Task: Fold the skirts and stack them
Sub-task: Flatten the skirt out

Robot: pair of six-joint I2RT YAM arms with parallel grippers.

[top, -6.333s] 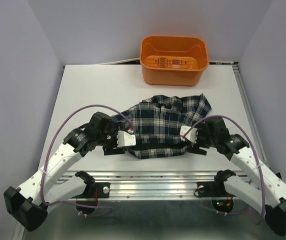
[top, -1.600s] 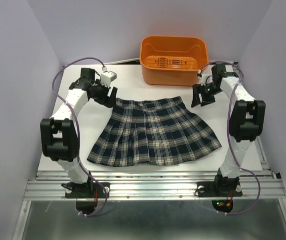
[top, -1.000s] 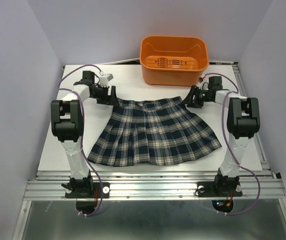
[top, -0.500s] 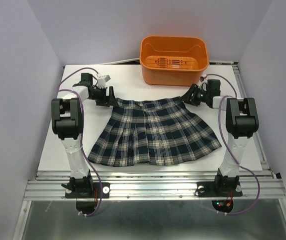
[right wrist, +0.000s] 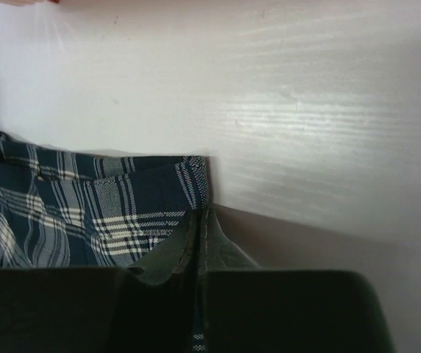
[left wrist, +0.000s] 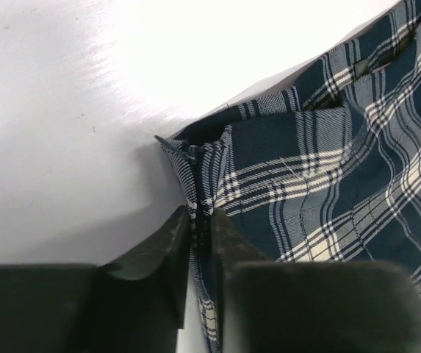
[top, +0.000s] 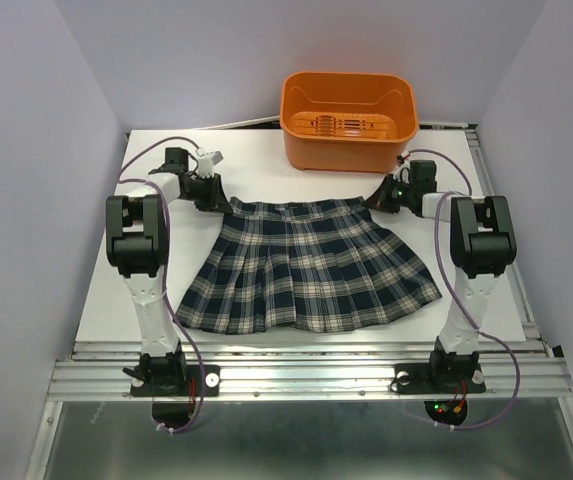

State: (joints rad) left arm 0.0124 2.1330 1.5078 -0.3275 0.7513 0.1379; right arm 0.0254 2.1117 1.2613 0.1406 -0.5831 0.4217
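One plaid skirt (top: 306, 265) lies spread flat on the white table, waistband toward the back, flared hem toward me. My left gripper (top: 218, 203) sits low at the waistband's left corner. In the left wrist view it (left wrist: 199, 217) is shut on that corner of the skirt (left wrist: 328, 169), with cloth pinched between the fingers. My right gripper (top: 376, 203) is at the waistband's right corner. In the right wrist view it (right wrist: 199, 220) is shut on the edge of the skirt (right wrist: 85, 213), a sliver of plaid showing between the jaws.
An orange plastic basket (top: 347, 105) stands at the back of the table (top: 156, 290), just behind the skirt's waistband. A metal rail (top: 306, 365) runs along the near edge where both arm bases are bolted.
Both grippers slid in onto the waistband corners and closed on the cloth. The skirt has stayed flat where it was.
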